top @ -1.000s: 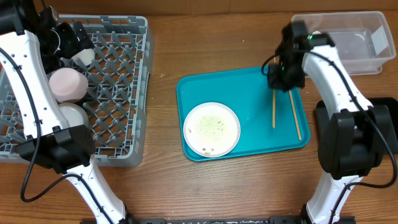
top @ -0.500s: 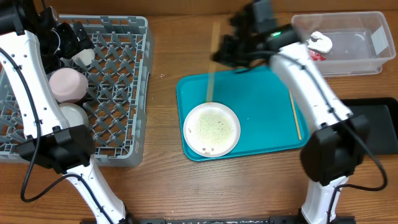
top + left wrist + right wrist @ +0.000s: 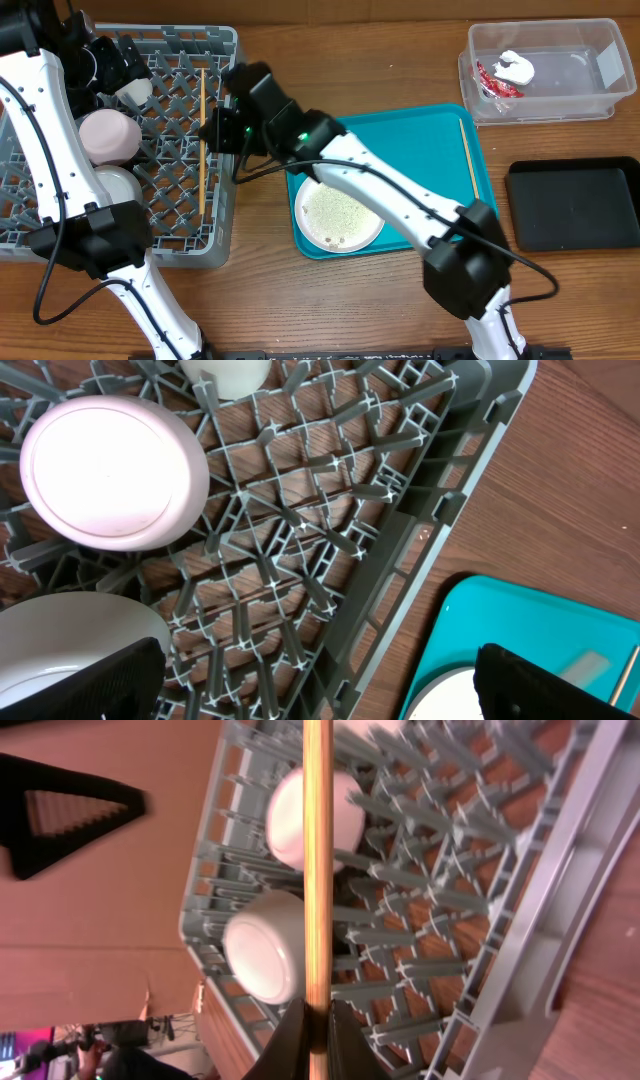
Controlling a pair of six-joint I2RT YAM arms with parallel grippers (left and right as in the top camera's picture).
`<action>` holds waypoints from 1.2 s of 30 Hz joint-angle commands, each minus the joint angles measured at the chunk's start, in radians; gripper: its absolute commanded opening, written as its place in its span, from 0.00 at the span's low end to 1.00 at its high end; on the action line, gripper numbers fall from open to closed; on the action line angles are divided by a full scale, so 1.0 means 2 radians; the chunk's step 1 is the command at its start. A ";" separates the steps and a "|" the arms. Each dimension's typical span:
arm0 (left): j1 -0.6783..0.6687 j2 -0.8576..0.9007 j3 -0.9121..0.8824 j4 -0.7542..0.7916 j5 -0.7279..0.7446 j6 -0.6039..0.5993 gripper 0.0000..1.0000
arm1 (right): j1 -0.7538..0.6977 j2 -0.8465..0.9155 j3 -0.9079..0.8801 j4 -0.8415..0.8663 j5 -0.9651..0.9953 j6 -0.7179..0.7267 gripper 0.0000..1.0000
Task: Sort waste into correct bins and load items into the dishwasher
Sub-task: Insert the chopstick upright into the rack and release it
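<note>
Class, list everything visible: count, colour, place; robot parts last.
dish rack: one, grey, left
bowls: two, pale, in rack
cup: one, white, rack's far side
teal tray: one, centre
plate: one, white, crumb-strewn, on tray
held chopstick: one, wooden, over rack
loose chopstick: one, wooden, tray's right edge
clear tub: one, far right
wrapper: one, red, in tub
tissue: one, white, in tub
black tray: one, right
left hand: open, over rack
right hand: shut on held chopstick

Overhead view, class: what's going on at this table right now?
The right gripper is shut on one chopstick, holding it over the grey dish rack, which already has bowls in it. The left gripper hangs open over the rack, holding nothing. A second chopstick and a crumb-covered plate lie on the teal tray.
</note>
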 commanded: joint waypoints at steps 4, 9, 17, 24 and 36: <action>0.001 -0.016 0.001 -0.001 -0.002 -0.005 1.00 | 0.010 0.025 0.010 0.035 0.018 0.040 0.04; 0.001 -0.016 0.001 -0.001 -0.002 -0.005 1.00 | 0.011 0.040 0.010 0.044 0.016 0.040 0.04; 0.001 -0.016 0.001 -0.001 -0.002 -0.005 1.00 | 0.017 0.065 0.009 0.044 0.013 0.040 0.06; 0.001 -0.016 0.001 -0.001 -0.002 -0.005 1.00 | 0.018 0.066 0.009 0.036 0.008 0.040 0.08; 0.001 -0.016 0.001 -0.001 -0.002 -0.005 1.00 | 0.020 0.066 0.009 0.036 -0.031 -0.004 0.53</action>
